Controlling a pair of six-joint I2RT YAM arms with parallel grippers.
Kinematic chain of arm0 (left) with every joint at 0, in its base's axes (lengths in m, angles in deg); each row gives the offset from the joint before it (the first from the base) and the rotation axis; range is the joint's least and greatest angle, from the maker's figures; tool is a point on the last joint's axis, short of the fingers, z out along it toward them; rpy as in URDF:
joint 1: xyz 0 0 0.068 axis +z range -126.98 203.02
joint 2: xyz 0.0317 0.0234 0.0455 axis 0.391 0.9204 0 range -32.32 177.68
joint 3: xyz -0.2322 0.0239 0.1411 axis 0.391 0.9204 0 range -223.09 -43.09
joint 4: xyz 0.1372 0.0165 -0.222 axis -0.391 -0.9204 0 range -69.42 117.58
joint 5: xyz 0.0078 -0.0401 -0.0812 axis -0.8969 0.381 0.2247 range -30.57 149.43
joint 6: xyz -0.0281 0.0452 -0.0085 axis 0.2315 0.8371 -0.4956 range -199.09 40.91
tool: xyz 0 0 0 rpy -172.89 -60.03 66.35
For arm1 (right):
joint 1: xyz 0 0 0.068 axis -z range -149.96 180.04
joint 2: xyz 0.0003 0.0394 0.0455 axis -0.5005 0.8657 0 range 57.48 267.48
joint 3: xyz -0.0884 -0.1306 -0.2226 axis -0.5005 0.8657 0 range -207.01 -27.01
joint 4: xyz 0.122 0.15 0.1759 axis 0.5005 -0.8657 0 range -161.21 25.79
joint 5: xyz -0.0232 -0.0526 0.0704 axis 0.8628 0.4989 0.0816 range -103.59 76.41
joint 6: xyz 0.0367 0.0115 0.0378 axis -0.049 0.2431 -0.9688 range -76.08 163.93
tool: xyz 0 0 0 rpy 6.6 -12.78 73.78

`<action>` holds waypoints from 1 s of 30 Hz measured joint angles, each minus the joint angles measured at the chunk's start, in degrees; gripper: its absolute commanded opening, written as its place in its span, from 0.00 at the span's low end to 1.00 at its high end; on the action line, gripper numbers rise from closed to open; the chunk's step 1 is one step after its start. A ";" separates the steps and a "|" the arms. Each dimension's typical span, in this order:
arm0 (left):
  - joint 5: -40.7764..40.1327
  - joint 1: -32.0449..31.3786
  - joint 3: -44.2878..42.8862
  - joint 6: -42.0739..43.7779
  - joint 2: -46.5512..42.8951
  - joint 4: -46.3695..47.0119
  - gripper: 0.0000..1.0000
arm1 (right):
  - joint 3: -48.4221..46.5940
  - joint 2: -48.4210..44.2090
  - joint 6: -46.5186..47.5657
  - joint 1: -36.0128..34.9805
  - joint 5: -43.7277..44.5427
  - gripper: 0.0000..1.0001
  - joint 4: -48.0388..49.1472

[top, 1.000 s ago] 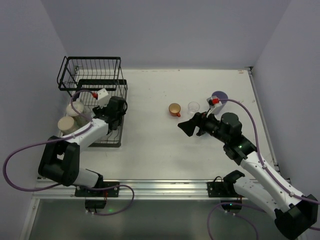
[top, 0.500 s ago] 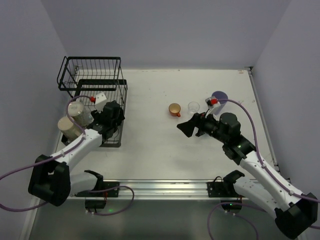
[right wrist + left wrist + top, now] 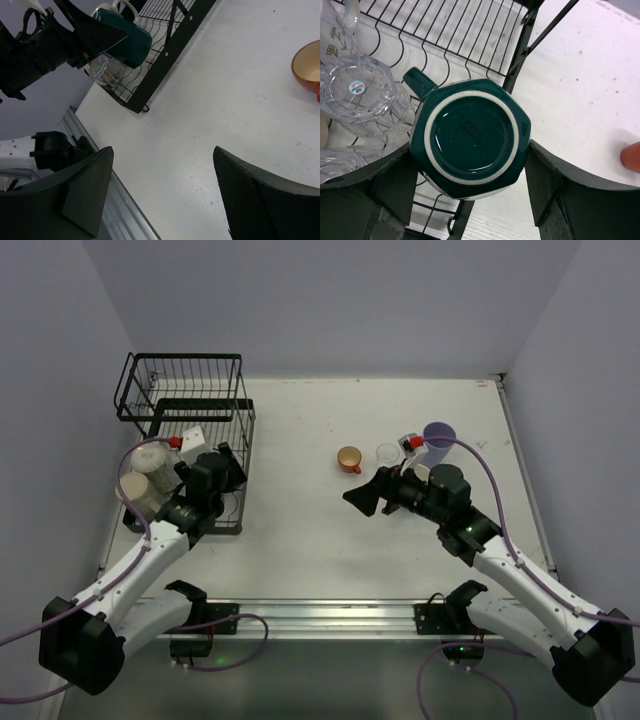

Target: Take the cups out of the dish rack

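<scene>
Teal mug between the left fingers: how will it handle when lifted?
The teal mug looks like glazed ceramic: probably stiff, fairly heavy, and slick against the fingers. Its flat facets should resist twisting. The clear glass sits close beside it; a swing could chip it.

Bright, even light, prob from overhead; only faint soft shadows on the white bench (image 3: 300, 530). Top view's sharp edge to edge. Left wrist cam: glossy sheen on the teal mug (image 3: 470, 137) base, left gripper (image 3: 472, 165) fingers (image 3: 570, 200) look soft/blurry up close.

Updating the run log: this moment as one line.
left hand: shut on upside-down teal mug at dish rack | right hand: open | table: orange cup, clear glass, lavender tumbler
</scene>
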 measured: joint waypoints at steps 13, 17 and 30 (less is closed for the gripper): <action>11.28 -0.07 0.79 1.44 -12.04 -0.48 0.06 | -0.46 8.66 -6.64 -8.81 -0.79 0.82 12.96; 19.10 -0.15 0.85 -0.07 -14.62 0.09 0.07 | -0.50 12.57 -9.40 -11.69 -0.70 0.82 21.46; 39.21 -0.31 4.22 -11.37 -17.59 12.07 0.09 | -3.28 21.99 -11.87 -14.03 0.04 0.78 33.46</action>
